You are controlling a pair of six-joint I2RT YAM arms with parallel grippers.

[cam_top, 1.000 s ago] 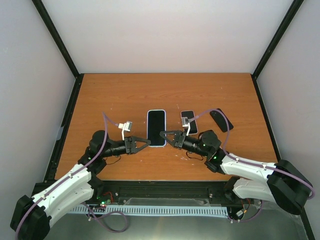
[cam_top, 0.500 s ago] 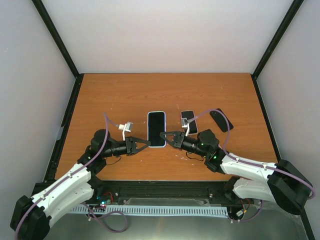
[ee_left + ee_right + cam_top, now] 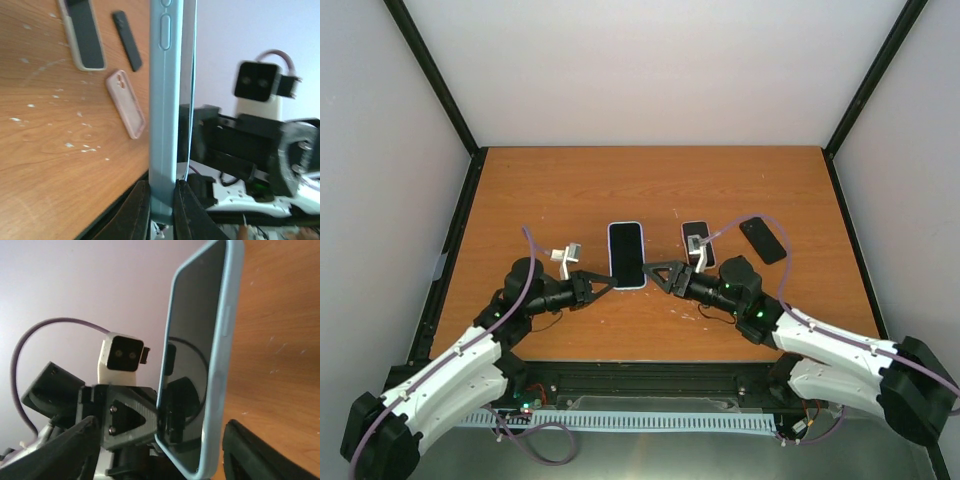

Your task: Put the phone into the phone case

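A dark-screened phone [image 3: 626, 252] sits inside a light blue phone case [image 3: 166, 100]. My left gripper [image 3: 605, 284] is shut on the case's near end, its two fingers pressed against both faces in the left wrist view [image 3: 162, 205]. The cased phone is held roughly flat, raised off the table. My right gripper [image 3: 658, 272] stands open just right of it. In the right wrist view the phone's [image 3: 197, 365] lower corner hangs between the spread fingers [image 3: 65, 450] without touching them, and the left gripper [image 3: 132, 422] clamps it from behind.
A second phone in a beige case [image 3: 697, 243] and a black phone [image 3: 763, 240] lie to the right on the wooden table [image 3: 570, 190]. A pink case [image 3: 126, 103] lies beneath the right arm. Black frame posts stand at the back corners.
The right gripper has opened and let go of the cased phone. The left gripper, now shut on it, has carried it slightly left and away.
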